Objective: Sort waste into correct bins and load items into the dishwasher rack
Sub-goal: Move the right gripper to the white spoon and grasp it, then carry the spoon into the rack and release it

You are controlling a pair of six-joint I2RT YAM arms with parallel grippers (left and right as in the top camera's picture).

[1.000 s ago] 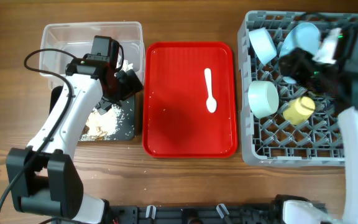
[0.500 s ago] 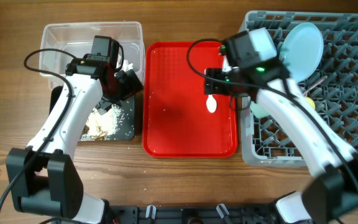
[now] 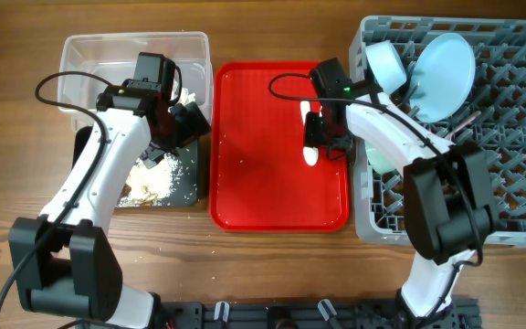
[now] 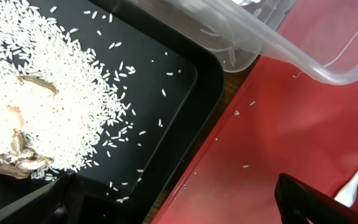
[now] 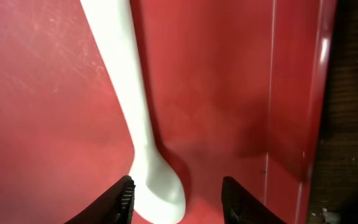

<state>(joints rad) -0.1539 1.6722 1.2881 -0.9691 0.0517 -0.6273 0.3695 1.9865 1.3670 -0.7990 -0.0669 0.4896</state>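
Spoon (image 5: 132,106) lies off-centre between half-open fingers of right gripper (image 5: 181,198), just beside one finger, so a squeeze may flip or skid it across slick red tray (image 5: 229,74)

A brown wooden table (image 3: 272,265) fills the view, its grain running left to right, with a swirl in the grain at the near left corner. In its middle lies a flat red tray (image 3: 254,183) — rectangular, with rounded corners and a low raised rim, its long sides running near to far. Close up, the glossy surface shows faint scuffs and scratches
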